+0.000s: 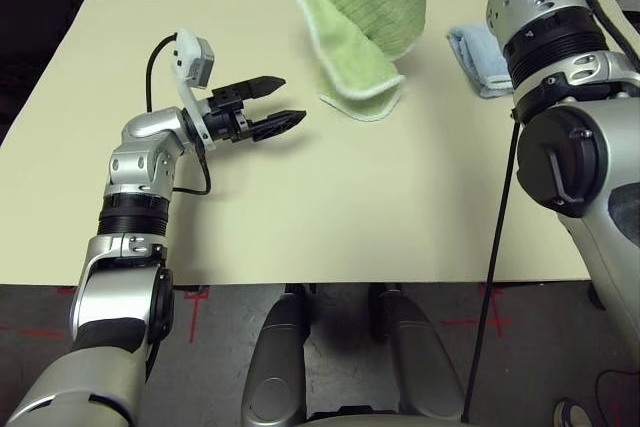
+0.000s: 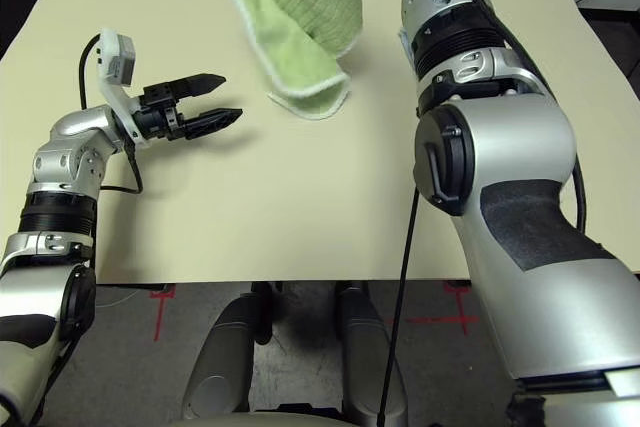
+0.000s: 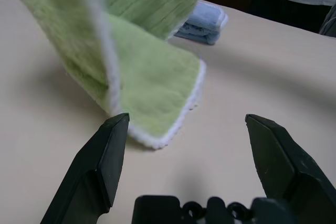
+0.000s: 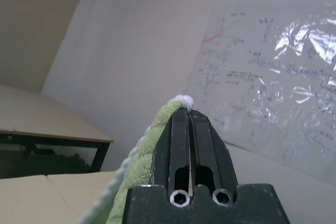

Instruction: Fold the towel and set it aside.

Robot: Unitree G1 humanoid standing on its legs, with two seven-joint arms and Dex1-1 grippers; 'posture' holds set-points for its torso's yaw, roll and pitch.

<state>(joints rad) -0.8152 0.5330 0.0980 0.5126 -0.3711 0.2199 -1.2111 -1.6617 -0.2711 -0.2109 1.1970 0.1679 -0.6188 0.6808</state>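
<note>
Left eye view shows the cream table [image 1: 330,207] as the biggest thing, running from the near edge to the far end. Next in size is the green towel [image 1: 365,22], hanging at the far middle of the table with only its lowest fold resting on the surface. It hangs because the right pincer [image 4: 190,116] has one corner nipped between its tightly closed fingers and is held high, probably so the cloth drops straight and a second corner can be caught for the fold. To the left of the towel's resting end, the left pincer [image 1: 265,105] hovers level over the table, its fingers spread wide and holding nothing, aimed at that low edge. Smallest, a folded blue towel [image 1: 478,55] lies at the far right, apart from the green one.
</note>
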